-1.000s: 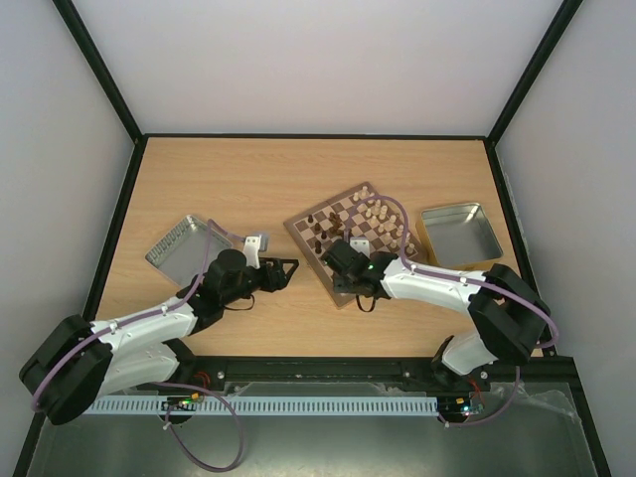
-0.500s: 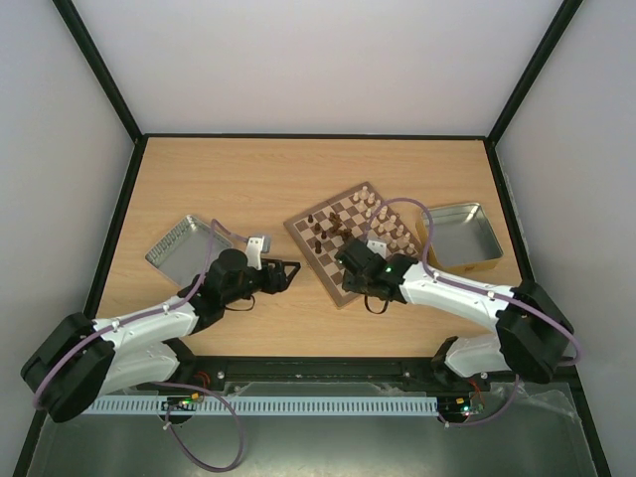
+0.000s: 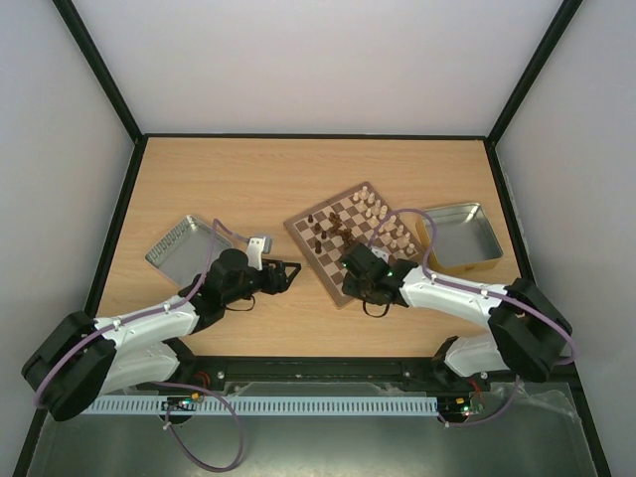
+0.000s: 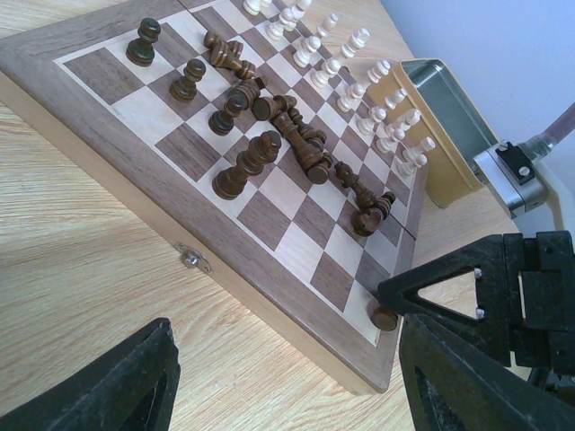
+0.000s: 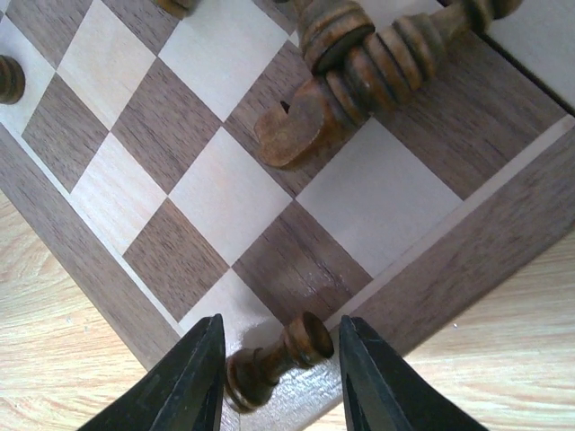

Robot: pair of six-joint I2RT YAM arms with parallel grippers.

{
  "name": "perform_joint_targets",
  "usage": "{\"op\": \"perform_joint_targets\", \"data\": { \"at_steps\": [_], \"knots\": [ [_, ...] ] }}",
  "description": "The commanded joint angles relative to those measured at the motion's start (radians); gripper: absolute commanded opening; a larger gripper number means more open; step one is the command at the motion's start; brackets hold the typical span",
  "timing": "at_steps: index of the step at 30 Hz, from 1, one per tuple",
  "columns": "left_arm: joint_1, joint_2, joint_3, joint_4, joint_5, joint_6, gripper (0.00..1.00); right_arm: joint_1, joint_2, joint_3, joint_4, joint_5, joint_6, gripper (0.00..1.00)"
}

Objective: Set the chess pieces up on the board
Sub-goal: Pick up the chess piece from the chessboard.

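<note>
The board (image 3: 295, 226) lies at an angle right of centre. Dark chess pieces (image 4: 287, 135) mostly lie heaped mid-board, and a few stand. The cream ones (image 4: 373, 90) stand in rows along the far side. My right gripper (image 5: 280, 321) is down at the board's near corner (image 3: 345, 295). Its fingers (image 5: 184, 386) straddle a dark pawn (image 5: 274, 359) on the corner square. The pawn's base is by the right finger, and its other end is at the left one. My left gripper (image 4: 286, 359) hovers open over bare table left of the board (image 3: 286, 270), holding nothing.
A grey tin (image 3: 184, 248) lies behind my left arm. A gold-rimmed tin (image 3: 459, 237) sits just right of the board, also visible in the left wrist view (image 4: 440, 117). A small metal clasp (image 4: 191, 259) sticks out from the board's side.
My right gripper has barely moved at the near corner, and its fingers have narrowed round the dark pawn. The left arm has stayed put.
</note>
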Motion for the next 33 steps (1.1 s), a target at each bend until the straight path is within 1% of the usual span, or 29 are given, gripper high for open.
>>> {"op": "perform_joint_targets", "data": {
  "at_steps": [1, 10, 20, 24, 27, 31, 33],
  "knots": [
    [-0.006, 0.002, 0.032, 0.008, 0.004, 0.016, 0.69, -0.008, 0.025, 0.005, 0.028, 0.030, 0.030, 0.33],
    [-0.006, 0.000, 0.031, 0.005, 0.011, 0.022, 0.69, -0.010, 0.069, 0.027, 0.025, 0.035, 0.013, 0.18],
    [-0.007, 0.015, 0.021, 0.028, 0.028, 0.002, 0.69, -0.011, 0.083, 0.037, 0.063, 0.055, 0.004, 0.09],
    [-0.008, 0.035, 0.010, 0.072, 0.049, -0.025, 0.69, -0.013, 0.073, 0.037, 0.102, 0.066, 0.001, 0.08],
    [-0.014, 0.062, 0.007, 0.123, 0.085, -0.051, 0.69, -0.015, 0.039, 0.026, 0.167, 0.058, 0.004, 0.09],
    [-0.034, 0.114, 0.013, 0.204, 0.133, -0.087, 0.69, -0.015, -0.008, 0.006, 0.249, 0.019, 0.012, 0.09],
    [-0.051, 0.148, 0.024, 0.243, 0.167, -0.077, 0.69, -0.015, -0.019, 0.005, 0.268, -0.014, 0.012, 0.09]
  ]
}}
